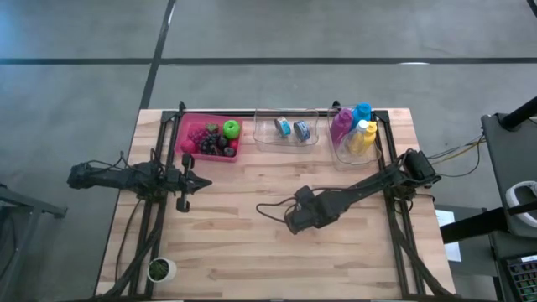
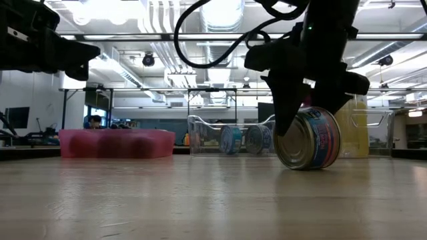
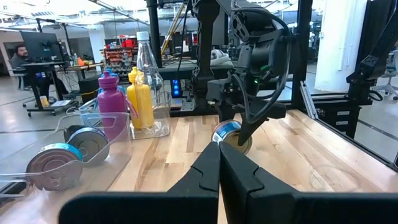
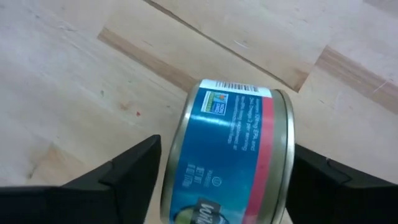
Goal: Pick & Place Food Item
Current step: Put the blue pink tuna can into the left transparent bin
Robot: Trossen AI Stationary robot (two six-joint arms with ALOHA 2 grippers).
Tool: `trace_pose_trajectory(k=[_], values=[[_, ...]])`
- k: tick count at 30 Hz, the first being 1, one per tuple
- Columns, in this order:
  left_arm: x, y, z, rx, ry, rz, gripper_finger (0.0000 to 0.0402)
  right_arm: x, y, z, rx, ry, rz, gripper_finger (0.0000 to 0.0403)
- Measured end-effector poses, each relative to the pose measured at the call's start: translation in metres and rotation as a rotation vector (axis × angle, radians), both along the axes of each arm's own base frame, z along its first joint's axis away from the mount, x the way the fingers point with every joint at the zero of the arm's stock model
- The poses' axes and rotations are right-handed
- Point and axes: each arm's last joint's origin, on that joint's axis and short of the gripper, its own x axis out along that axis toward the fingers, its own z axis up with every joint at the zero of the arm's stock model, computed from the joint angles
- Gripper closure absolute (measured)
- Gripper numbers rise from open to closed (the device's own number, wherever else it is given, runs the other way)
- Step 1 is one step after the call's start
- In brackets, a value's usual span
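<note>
Currently right gripper (image 4: 214, 165) straddles tin can (image 4: 229, 152) on its edge at centre-right of table (image 1: 252, 252), fingers spread either side, contact unclear. Left gripper (image 1: 186, 179) pressed shut, mid-left.

A wooden table (image 1: 252, 252) is carrying a pink tray (image 1: 186, 149), two clear bins (image 1: 264, 140) along its far edge, and a tin (image 2: 308, 138) lying on its side mid-table.

- In the high view the can lay hidden beneath the right gripper (image 1: 295, 220).
- The can's (image 4: 233, 155) lower part was cut off in the right wrist view.
</note>
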Motion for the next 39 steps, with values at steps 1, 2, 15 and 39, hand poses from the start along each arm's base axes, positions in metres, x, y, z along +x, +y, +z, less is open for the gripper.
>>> trace_pose_trajectory(k=[1, 2, 15, 39], values=[[0.000, 0.000, 0.000, 0.000, 0.000, 0.000, 0.0398, 0.000, 0.000, 0.000, -0.001, -0.001, -0.002, 0.0128], [0.000, 0.000, 0.000, 0.000, 0.000, 0.000, 0.0398, 0.000, 0.000, 0.000, -0.001, -0.001, -0.003, 0.0138], [0.000, 0.000, 0.000, 0.000, 0.000, -0.001, 0.0398, 0.000, 0.000, 0.000, -0.007, 0.002, 0.004, 0.0220], [0.000, 0.000, 0.000, -0.001, -0.001, 0.000, 0.0398, 0.039, -0.062, 0.087, -0.234, 0.045, 0.278, 0.0212]])
